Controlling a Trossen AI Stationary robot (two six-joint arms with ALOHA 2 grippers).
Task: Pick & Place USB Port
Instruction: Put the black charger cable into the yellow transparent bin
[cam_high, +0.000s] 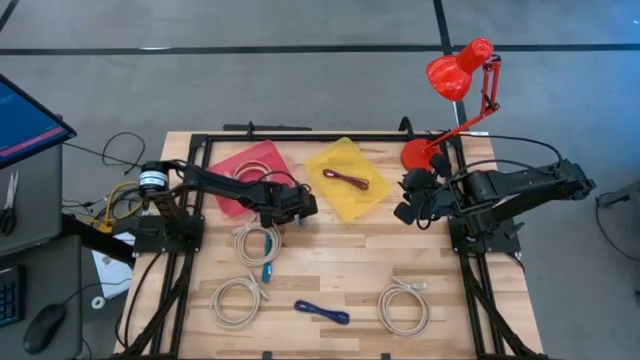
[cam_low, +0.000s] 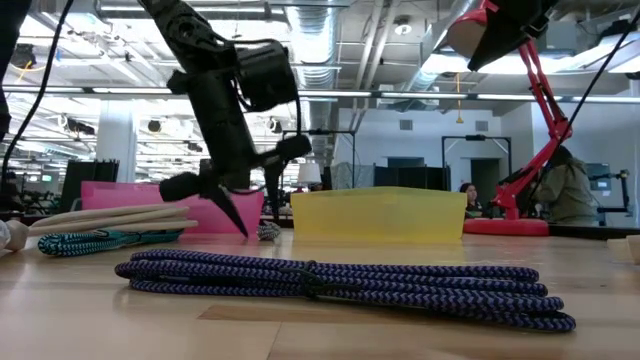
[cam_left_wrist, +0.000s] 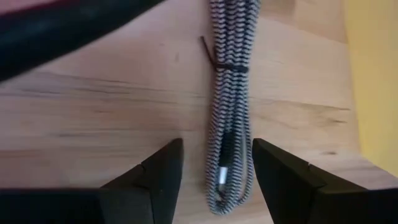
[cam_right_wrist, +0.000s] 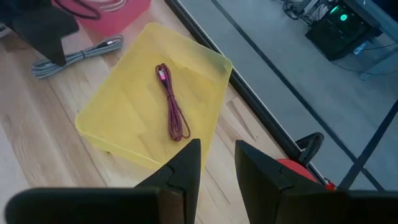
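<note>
A black-and-white braided cable bundle (cam_left_wrist: 227, 112) lies flat on the wooden table between the pink tray (cam_high: 250, 172) and the yellow tray (cam_high: 348, 180); it also shows in the right wrist view (cam_right_wrist: 74, 59). My left gripper (cam_left_wrist: 217, 165) is open and points down over the bundle's near end, one finger on each side of it. In the low view its fingertips (cam_low: 240, 215) hang just above the table. I see no touch. My right gripper (cam_right_wrist: 217, 162) is narrowly open and empty, waiting right of the yellow tray (cam_right_wrist: 155, 99), which holds a maroon cable (cam_right_wrist: 172, 102).
The pink tray holds a pale coiled cable (cam_high: 252, 170). On the table lie a white coil (cam_high: 255, 240), a teal cable (cam_high: 267, 270), two beige coils (cam_high: 237, 300) (cam_high: 403, 305) and a blue cable (cam_high: 322, 312). A red lamp (cam_high: 460, 75) stands at the far right.
</note>
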